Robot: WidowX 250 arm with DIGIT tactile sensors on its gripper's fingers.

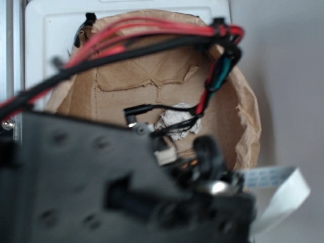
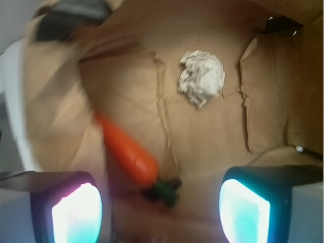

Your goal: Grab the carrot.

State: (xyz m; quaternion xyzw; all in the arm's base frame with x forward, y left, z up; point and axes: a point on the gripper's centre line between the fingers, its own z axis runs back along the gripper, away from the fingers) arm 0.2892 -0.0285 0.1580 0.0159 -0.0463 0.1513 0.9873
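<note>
The carrot [image 2: 129,152] lies on the brown paper floor in the wrist view, glossy orange, tip toward the upper left, dark green stem [image 2: 166,190] toward the lower middle. My gripper [image 2: 161,210] is open above it. Its two glowing pads stand wide apart, one [image 2: 77,215] left of the stem end, the other [image 2: 244,212] well to the right. Nothing touches the pads. In the exterior view the arm's black body hides the carrot.
A crumpled white paper ball [image 2: 201,77] [image 1: 174,121] sits beyond the carrot. Everything lies inside a round brown paper container whose torn wall [image 1: 248,116] rises all around. Red and black cables [image 1: 152,35] cross the exterior view.
</note>
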